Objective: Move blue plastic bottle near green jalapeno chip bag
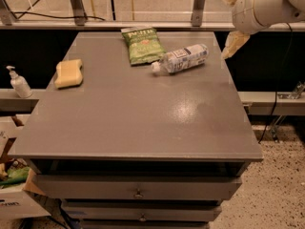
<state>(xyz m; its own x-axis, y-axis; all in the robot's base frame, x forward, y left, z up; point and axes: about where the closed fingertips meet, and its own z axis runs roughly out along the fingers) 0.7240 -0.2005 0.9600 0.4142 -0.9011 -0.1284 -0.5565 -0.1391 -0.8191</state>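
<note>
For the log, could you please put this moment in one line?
gripper: open, near table right-rear corner | blue plastic bottle: lying beside green jalapeno chip bag

The grey table (143, 113) carries a green jalapeno chip bag (142, 46) near its far edge, with a blue plastic bottle (181, 59) on its side just beside it. A yellow sponge (69, 73) lies well apart. The gripper (228, 22) hangs spread wide off the far right corner.
</note>
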